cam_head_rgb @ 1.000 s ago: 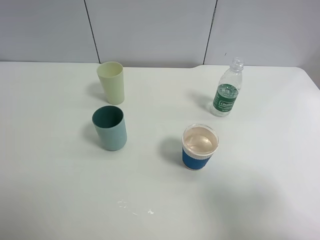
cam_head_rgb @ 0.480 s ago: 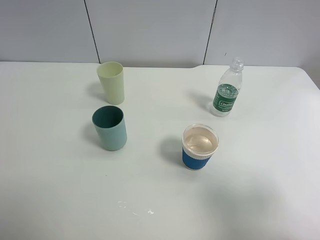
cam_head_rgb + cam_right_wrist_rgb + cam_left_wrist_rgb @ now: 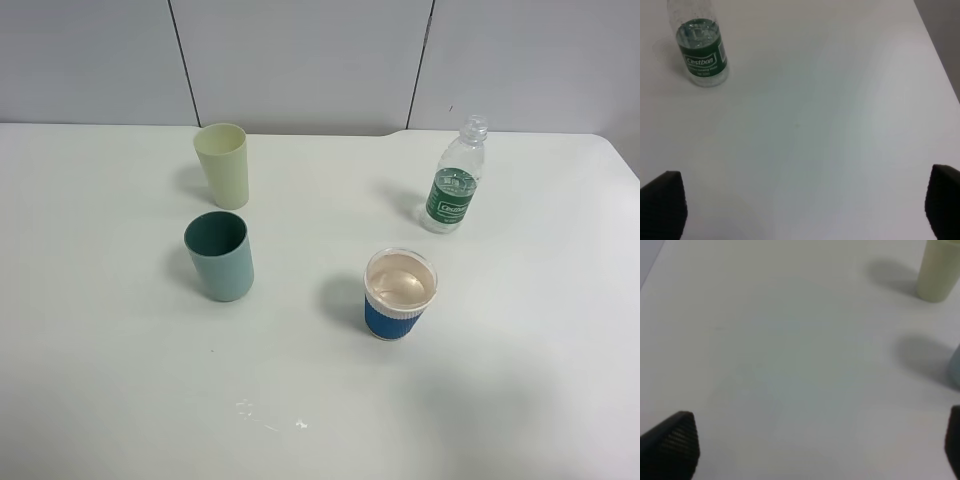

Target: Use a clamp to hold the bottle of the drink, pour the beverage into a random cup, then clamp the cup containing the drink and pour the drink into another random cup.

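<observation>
A: From the high camera, where do things stand?

B: No arm shows. The small clear plastic bottle with a dark green label (image 3: 455, 181) stands upright at the far right of the white table (image 3: 520, 330). The short blue-sleeved cup with a pinkish inside (image 3: 399, 294) is nearer the front, the pale teal tumbler (image 3: 219, 256) well left of it, and the pale yellow-green cup (image 3: 223, 165) behind that.

A: The left wrist camera?

B: The left gripper (image 3: 815, 442) is spread wide over bare table; only its dark tips show. The yellow-green cup (image 3: 938, 271) and a sliver of the tumbler (image 3: 955, 370) lie ahead.

A: And the right?

B: The right gripper (image 3: 805, 202) is also wide apart, holding nothing, bottle (image 3: 699, 47) well ahead, table edge beside.
</observation>
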Robot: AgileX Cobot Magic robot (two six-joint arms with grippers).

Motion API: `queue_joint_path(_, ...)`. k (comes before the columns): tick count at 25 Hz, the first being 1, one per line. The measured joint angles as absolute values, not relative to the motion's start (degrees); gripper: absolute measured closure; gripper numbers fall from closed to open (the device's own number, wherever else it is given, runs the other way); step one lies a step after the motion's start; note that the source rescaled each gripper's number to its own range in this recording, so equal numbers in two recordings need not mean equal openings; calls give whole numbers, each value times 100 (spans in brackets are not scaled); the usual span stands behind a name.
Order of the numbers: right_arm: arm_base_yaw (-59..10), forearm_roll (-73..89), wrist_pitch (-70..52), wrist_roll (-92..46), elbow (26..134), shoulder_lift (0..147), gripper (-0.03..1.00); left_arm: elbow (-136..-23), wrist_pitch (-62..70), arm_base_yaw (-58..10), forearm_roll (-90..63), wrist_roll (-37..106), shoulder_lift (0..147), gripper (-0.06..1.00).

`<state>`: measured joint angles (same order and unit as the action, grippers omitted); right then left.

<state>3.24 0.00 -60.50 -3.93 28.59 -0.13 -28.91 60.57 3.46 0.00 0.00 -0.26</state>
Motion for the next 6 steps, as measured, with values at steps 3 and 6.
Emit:
queue_joint_path(3, 324, 0, -6050, -393, 2859, -13, -3, -2891, 6057, 346, 0, 0, -26, -6)
queue_joint_path(6, 324, 0, -6050, -393, 2859, -13, -3, -2891, 6057, 346, 0, 34, -26, -6)
